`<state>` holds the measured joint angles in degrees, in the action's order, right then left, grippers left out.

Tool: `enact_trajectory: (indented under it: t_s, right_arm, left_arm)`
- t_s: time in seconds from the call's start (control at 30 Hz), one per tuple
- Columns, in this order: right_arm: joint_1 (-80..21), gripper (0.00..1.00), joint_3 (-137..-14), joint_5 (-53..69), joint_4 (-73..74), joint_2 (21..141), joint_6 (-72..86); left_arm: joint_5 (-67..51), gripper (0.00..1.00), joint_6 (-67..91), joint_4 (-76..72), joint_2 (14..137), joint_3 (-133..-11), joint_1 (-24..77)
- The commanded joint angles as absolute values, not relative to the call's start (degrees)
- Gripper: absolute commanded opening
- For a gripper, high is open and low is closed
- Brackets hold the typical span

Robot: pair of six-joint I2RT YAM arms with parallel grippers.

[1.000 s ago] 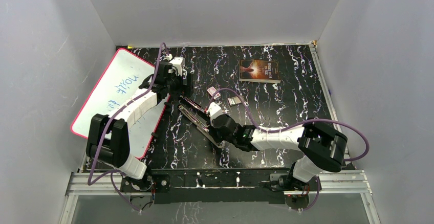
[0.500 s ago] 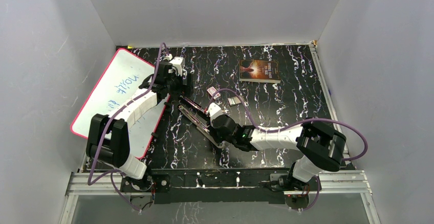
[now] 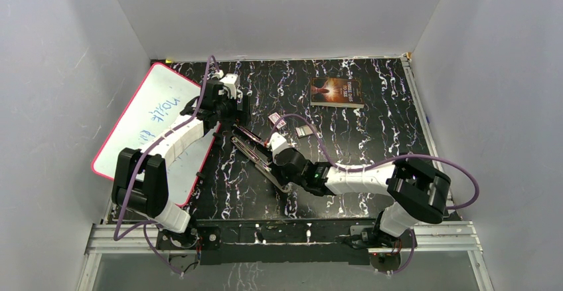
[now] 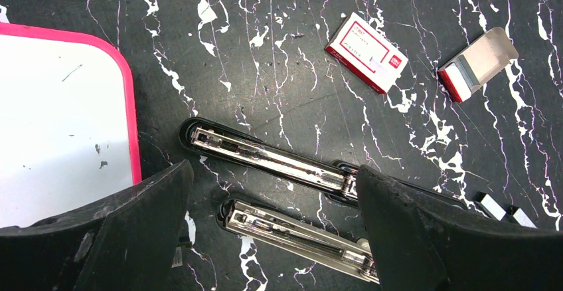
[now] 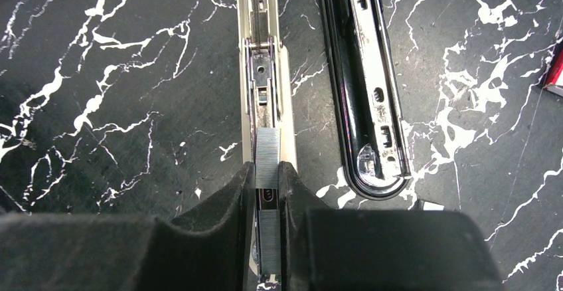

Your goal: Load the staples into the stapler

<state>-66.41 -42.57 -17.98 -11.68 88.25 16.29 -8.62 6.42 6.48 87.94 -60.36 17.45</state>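
R gripper (image 5: 267, 169) pinches a short silvery strip of staples (image 5: 267, 148) between its fingers. The strip is lined up lengthwise with the open magazine rail (image 5: 264, 72) of the stapler (image 3: 260, 158), which lies folded out flat near the middle of the table (image 3: 385, 125), a second, black stapler (image 5: 362, 92) alongside. Whether the strip is seated in the channel or sits just above it can't be told from the wrist view. L gripper (image 4: 272, 175), jaws spread wide and holding nothing, hangs over the stapler's far end, beside the pink-rimmed whiteboard (image 3: 149, 115) at the table's left edge. A shut red-and-white staple box (image 4: 365, 52) and an open box (image 4: 478, 62) lie just beyond the stapler, and a book (image 3: 336, 92) sits toward the far edge. Task looks approx. past halfway: stapler opened, strip picked & aligned. Left to do, by the look of it: settle the strip fully into the rail, let go, close the stapler.
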Motion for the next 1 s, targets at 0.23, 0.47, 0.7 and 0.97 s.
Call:
enact_trajectory:
  t_s: [0.23, 0.47, 0.7, 0.97]
  right_arm:
    - [-66.7, 0.0, -44.4, -16.9, -13.8, 86.3, 15.7]
    - [-66.7, 0.0, -44.5, -16.2, -13.5, 87.2, 15.9]
    - [-66.7, 0.0, -45.1, -17.1, -12.5, 88.0, 16.3]
    - [-66.7, 0.0, -45.8, -17.5, -11.3, 88.8, 16.5]
  left_arm:
    - [-9.3, 0.92, 5.8, 7.0, 87.8, -61.2, 17.2]
    - [-9.2, 0.92, 5.9, 7.0, 87.8, -61.2, 17.3]
    - [-9.2, 0.92, 5.9, 7.0, 87.9, -61.2, 17.2]
    - [-9.2, 0.92, 5.8, 7.0, 87.8, -61.2, 17.3]
